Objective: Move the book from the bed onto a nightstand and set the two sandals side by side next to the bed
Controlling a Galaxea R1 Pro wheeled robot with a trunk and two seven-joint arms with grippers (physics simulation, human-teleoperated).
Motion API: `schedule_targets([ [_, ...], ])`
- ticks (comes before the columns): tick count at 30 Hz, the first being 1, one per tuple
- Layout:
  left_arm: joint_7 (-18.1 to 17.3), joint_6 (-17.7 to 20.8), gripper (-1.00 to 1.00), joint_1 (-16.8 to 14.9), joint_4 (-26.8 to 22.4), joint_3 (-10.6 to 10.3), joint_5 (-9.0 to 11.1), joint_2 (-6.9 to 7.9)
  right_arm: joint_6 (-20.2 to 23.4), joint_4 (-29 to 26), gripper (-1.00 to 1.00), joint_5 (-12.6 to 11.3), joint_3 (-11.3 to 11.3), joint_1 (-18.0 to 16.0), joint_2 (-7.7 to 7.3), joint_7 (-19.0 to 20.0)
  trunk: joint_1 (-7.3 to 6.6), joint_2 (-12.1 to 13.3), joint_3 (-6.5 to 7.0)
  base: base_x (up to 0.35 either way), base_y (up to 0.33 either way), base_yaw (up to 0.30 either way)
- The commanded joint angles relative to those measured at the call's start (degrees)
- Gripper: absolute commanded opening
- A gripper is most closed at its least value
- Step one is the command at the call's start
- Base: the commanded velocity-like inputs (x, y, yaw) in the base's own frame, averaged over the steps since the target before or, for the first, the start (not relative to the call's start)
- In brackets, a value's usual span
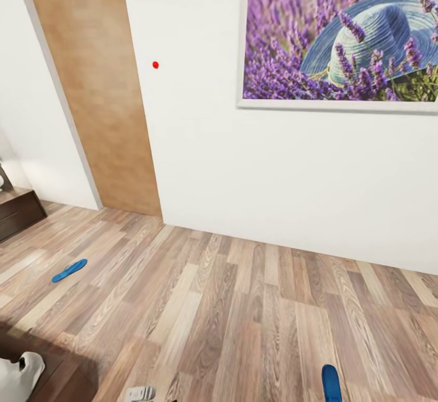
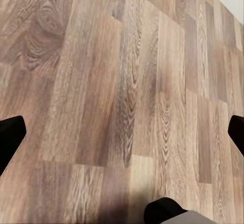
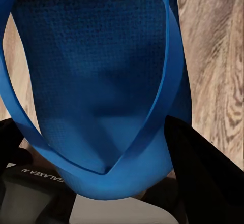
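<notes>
One bright-blue sandal (image 1: 69, 270) lies flat on the wood floor at the left, a little in front of the dark-brown nightstand (image 1: 18, 210). The other sandal (image 3: 96, 76) hangs by its strap between the black fingers (image 3: 203, 173) of my right gripper (image 3: 109, 158), which is shut on it. Its blue tip (image 1: 331, 384) pokes up at the lower right edge of the head view. My left gripper (image 2: 122, 132) hovers over bare floor planks, fingers wide apart and holding nothing. The book is out of view, but a corner of the bed shows at the lower left.
Ahead is a white wall with the purple lavender picture (image 1: 340, 31). A light wooden door (image 1: 97, 86) stands to its left. Wood-plank floor (image 1: 243, 317) stretches between me and the wall. Pale parts of my left arm (image 1: 18, 374) sit at the bottom edge, left of centre.
</notes>
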Motion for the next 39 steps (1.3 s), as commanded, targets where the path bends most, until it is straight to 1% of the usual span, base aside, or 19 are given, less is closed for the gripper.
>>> schedule_targets([
  [1, -0.25, 0.60, 1.00, -0.03, -0.01, 0.10, 0.54, -0.01, 0.26, -0.03, -1.00, -0.68, 0.33, -0.04, -0.04, 0.02, 0.02, -0.02, -0.05, 0.284, 0.000, 0.000],
  [25, -0.25, 0.60, 1.00, -0.03, -0.01, 0.15, 0.56, -0.01, 0.17, -0.03, -1.00, -0.64, 0.33, -0.04, -0.03, -0.08, 0.02, -0.02, -0.05, 0.317, 0.000, 0.000],
  [33, -0.25, 0.60, 1.00, -0.03, -0.01, 0.17, 0.56, -0.01, 0.17, -0.03, -1.00, -0.64, 0.33, -0.04, -0.02, -0.04, 0.02, -0.02, -0.05, 0.319, 0.000, 0.151],
  [39, -0.25, 0.60, 1.00, -0.03, -0.01, 0.19, 0.56, -0.01, 0.17, -0.03, -1.00, -0.64, 0.33, -0.04, -0.03, 0.01, 0.02, -0.02, -0.05, 0.319, 0.000, 0.027],
])
